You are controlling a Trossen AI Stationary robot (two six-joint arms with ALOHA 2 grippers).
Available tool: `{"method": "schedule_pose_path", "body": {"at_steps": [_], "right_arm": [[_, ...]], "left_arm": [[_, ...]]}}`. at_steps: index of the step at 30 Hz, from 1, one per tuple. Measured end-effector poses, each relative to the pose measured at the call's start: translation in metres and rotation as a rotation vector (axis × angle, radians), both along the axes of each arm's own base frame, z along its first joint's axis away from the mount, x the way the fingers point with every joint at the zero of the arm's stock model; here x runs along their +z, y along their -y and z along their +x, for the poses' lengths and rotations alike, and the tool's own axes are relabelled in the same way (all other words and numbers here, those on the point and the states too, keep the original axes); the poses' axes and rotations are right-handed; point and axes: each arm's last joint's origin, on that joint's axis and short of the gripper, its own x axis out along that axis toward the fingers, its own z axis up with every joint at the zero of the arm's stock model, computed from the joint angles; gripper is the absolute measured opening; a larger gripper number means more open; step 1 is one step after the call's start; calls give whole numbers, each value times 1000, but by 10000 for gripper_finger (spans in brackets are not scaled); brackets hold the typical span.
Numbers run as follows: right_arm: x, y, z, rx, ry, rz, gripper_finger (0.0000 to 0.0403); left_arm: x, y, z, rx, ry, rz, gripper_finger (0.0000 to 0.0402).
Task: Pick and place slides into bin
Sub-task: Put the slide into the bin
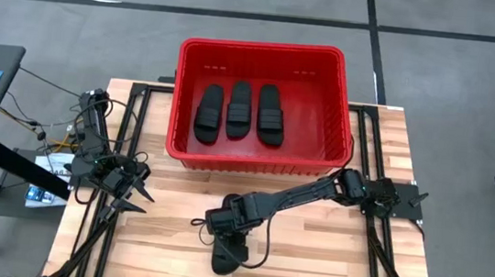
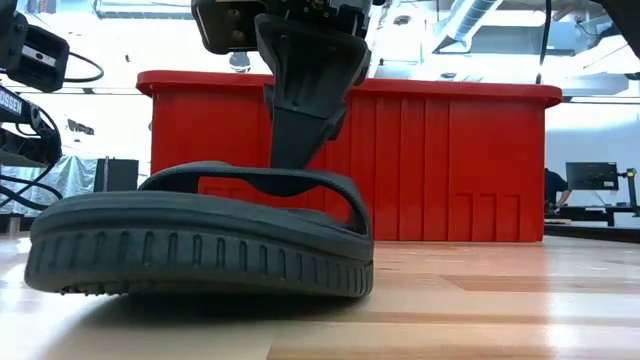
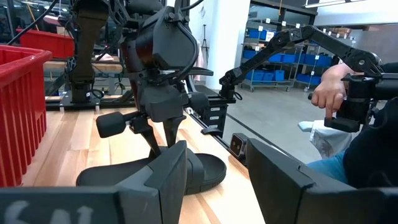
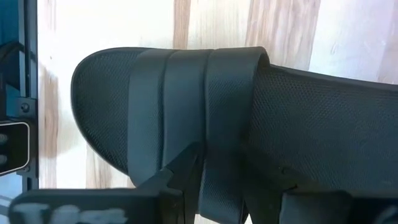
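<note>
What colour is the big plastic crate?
The large rectangular plastic crate is red, clearest in the high view.
</note>
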Motion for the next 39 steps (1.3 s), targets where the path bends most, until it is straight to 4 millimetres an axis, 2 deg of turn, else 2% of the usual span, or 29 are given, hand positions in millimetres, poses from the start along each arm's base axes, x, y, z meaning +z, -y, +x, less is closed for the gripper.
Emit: {"method": "schedule_pose_path", "body": {"at_steps": [39], "right_arm": [[-1, 7, 2, -41, 24, -80, 98]], "left_arm": [[0, 0, 0, 0, 0, 1, 156]]}}
